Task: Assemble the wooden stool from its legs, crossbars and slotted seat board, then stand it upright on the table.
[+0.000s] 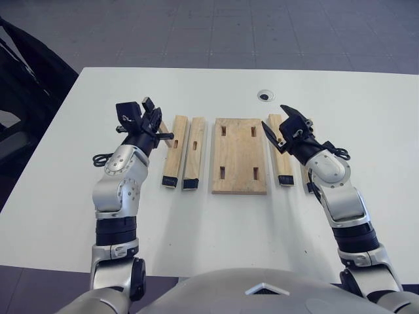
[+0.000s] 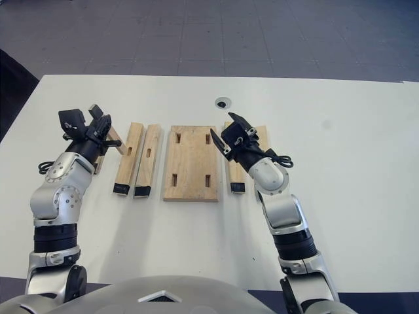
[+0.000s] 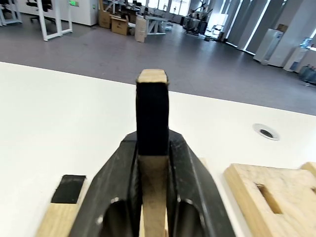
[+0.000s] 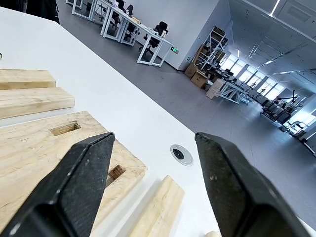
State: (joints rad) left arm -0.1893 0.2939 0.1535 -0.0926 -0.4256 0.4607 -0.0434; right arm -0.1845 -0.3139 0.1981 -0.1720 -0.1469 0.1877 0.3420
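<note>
The slotted seat board lies flat in the middle of the white table. Two wooden legs with black ends lie side by side just left of it. Another leg lies along its right edge, and a further piece is mostly hidden under my right arm. My left gripper hovers left of the two legs, shut on a wooden bar with a black-wrapped end. My right gripper stands open above the board's far right corner, and nothing lies between its fingers.
A round cable grommet sits in the table beyond the board. A dark chair stands off the table's left side. The table's far edge drops to grey floor. Bare white tabletop stretches to the right and in front of the parts.
</note>
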